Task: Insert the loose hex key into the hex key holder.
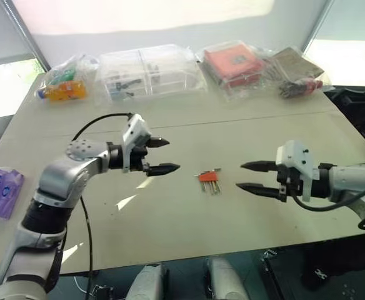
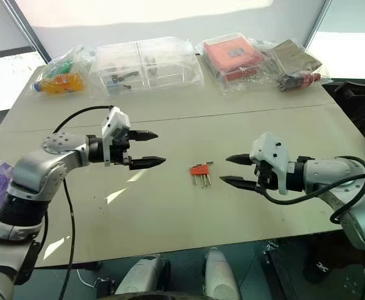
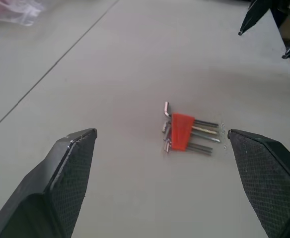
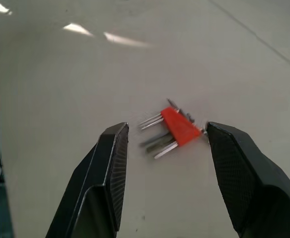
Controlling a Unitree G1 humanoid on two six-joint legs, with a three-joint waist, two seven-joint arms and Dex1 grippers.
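The hex key holder (image 1: 207,177), a small red-orange block with several thin metal keys sticking out, lies flat mid-table between my two grippers. One key with a short bent leg (image 3: 166,107) sits at the block's edge. I cannot tell the loose hex key from the keys in the block; none lies apart from it. My left gripper (image 1: 173,155) hovers to the holder's left, open and empty, pointing toward it. My right gripper (image 1: 240,175) hangs to the holder's right, open and empty, also pointing at it. The holder (image 4: 181,128) shows between the right fingers (image 4: 108,168), a little beyond their tips.
Along the far edge of the table (image 1: 170,231) lie clear plastic boxes (image 1: 148,72), a flat red-orange box in clear plastic (image 1: 232,62), a bag of coloured items (image 1: 64,84) and a bag of dark tools (image 1: 298,78). A purple bag (image 1: 1,190) sits at the left edge.
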